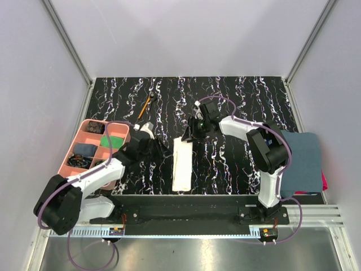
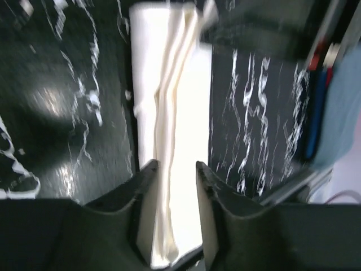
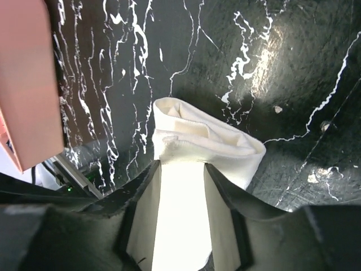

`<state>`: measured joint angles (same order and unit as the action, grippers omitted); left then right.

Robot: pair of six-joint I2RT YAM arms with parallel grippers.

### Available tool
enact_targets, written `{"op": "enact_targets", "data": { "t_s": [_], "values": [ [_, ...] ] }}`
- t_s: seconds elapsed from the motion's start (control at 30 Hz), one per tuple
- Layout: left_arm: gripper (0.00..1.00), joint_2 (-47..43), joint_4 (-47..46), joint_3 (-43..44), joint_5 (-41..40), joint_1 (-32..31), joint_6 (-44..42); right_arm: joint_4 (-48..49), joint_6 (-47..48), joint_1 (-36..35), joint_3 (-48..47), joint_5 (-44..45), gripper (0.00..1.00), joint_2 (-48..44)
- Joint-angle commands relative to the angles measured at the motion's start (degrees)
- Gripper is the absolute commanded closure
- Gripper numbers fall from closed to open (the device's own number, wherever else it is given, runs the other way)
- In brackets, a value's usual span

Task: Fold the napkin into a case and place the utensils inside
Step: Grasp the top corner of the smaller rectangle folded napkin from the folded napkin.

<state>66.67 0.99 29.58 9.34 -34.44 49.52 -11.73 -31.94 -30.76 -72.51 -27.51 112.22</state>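
The cream napkin [image 1: 181, 166] lies folded as a narrow strip, the case, on the black marble table. My right gripper [image 1: 189, 135] is at its far end, partly open around the napkin [image 3: 208, 141], whose end bunches up past the fingertips; the right gripper [image 3: 181, 164] has cloth from pad to pad. My left gripper [image 1: 156, 145] is open at the strip's left edge. In the left wrist view the left gripper [image 2: 176, 165] hovers over the napkin [image 2: 186, 101]. The orange-handled stick [image 1: 145, 106] lies far back left. The black spoon lies beside it.
A pink compartment tray [image 1: 84, 125] with small items stands at the left, and it also shows in the right wrist view [image 3: 25, 84]. A dark blue-grey towel [image 1: 302, 164] lies at the right edge over something pink [image 1: 324, 182].
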Motion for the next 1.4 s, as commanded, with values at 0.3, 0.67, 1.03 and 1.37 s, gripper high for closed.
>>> {"op": "enact_targets", "data": {
  "t_s": [0.3, 0.67, 1.03, 1.37],
  "values": [
    [0.8, 10.49, -10.05, 3.73, -2.66, 1.92, 0.23, -6.9, -0.49, -4.74, -7.46, 10.36, 0.46, 0.71],
    [0.91, 11.55, -12.33, 2.5, -2.4, 1.83, 1.37, -16.65, -0.32, -8.96, -16.42, 22.92, 0.51, 5.19],
    [0.92, 11.72, -10.31, 2.59, -3.89, 1.92, 1.28, -22.19, 0.65, -11.25, -22.06, 27.24, 0.57, 9.94],
    [0.89, 9.53, -8.2, 3.81, -5.21, 2.18, 0.15, -22.9, 2.59, -12.04, -23.21, 29.62, 0.85, 9.33]
  ]
}}
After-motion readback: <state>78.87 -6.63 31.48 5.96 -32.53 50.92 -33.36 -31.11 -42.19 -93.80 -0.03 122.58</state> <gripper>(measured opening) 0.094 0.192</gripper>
